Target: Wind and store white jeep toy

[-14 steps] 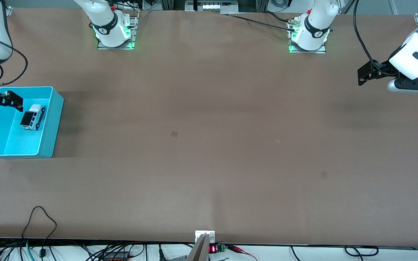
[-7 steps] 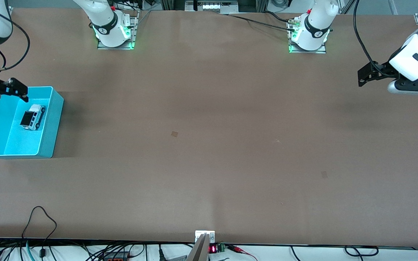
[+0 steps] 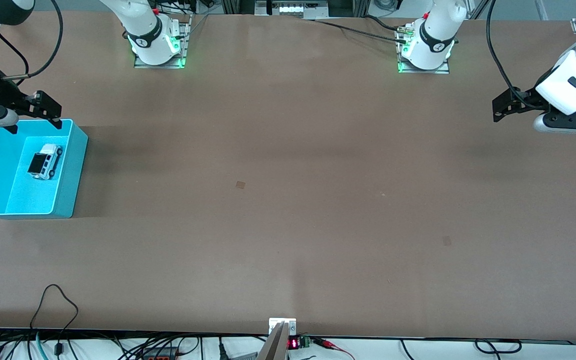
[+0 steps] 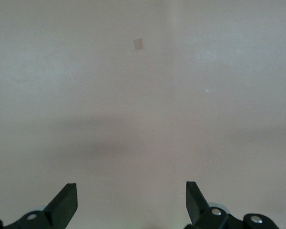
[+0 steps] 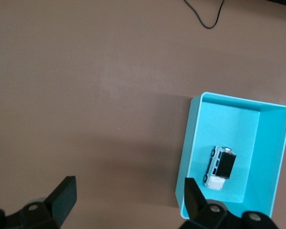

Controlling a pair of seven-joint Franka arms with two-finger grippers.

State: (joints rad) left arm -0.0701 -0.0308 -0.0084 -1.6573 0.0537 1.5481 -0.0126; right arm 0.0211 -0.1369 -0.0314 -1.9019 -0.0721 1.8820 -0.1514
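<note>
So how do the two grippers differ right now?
The right gripper hangs over the rim of the blue bin holding the jeep; the left gripper is over bare table at the left arm's end. The right one's wrist view shows bin and jeep; the left one's shows only table. Both are open and empty.

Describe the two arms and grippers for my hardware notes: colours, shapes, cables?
Both arms are glossy white with rounded shells. The left gripper and right gripper are black with wedge-shaped fingers. Black cables loop along both arms, and green lights glow at both bases.
</note>
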